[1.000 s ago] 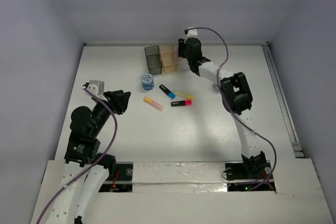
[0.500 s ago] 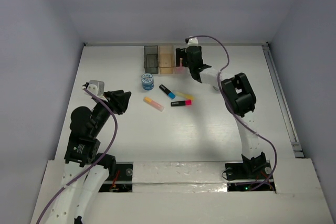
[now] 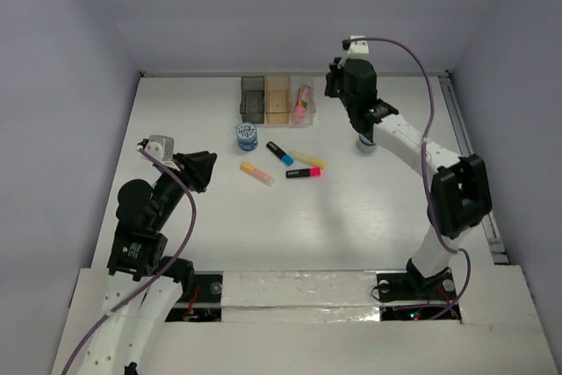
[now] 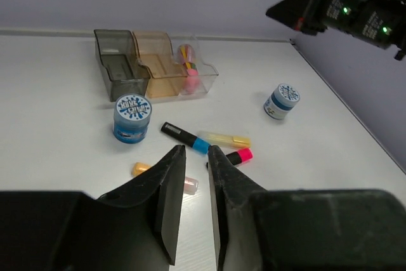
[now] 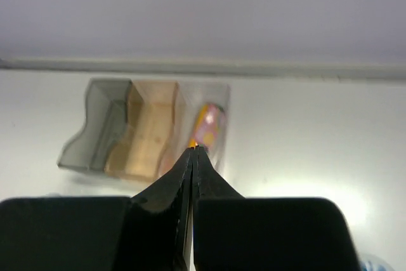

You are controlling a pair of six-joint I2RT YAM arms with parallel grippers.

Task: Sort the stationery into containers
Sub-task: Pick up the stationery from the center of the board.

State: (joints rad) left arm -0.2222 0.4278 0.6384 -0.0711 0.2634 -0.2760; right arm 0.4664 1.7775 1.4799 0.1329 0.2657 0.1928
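The containers are three joined bins at the back: dark grey (image 3: 253, 98), amber (image 3: 277, 100) and clear (image 3: 304, 113). A pink stick (image 3: 301, 101) lies in the clear bin (image 5: 222, 103). On the table lie a blue highlighter (image 3: 280, 154), a yellow one (image 3: 309, 161), a red-pink one (image 3: 303, 172) and an orange one (image 3: 257, 173). One blue-white tub (image 3: 247, 136) stands near the bins, another tub (image 3: 365, 144) under the right arm. My right gripper (image 5: 193, 149) hangs shut and empty above and right of the bins. My left gripper (image 4: 195, 152) hovers narrowly open, empty, near the orange highlighter (image 4: 143, 169).
Purple-grey walls close in the white table on three sides. A rail (image 3: 470, 164) runs along the table's right edge. The right arm (image 3: 413, 142) stretches over the right half of the table.
The right gripper let the pink stick go into the clear bin, then rose, swung right and shut. The left jaws narrowed. The bins were nudged straight.
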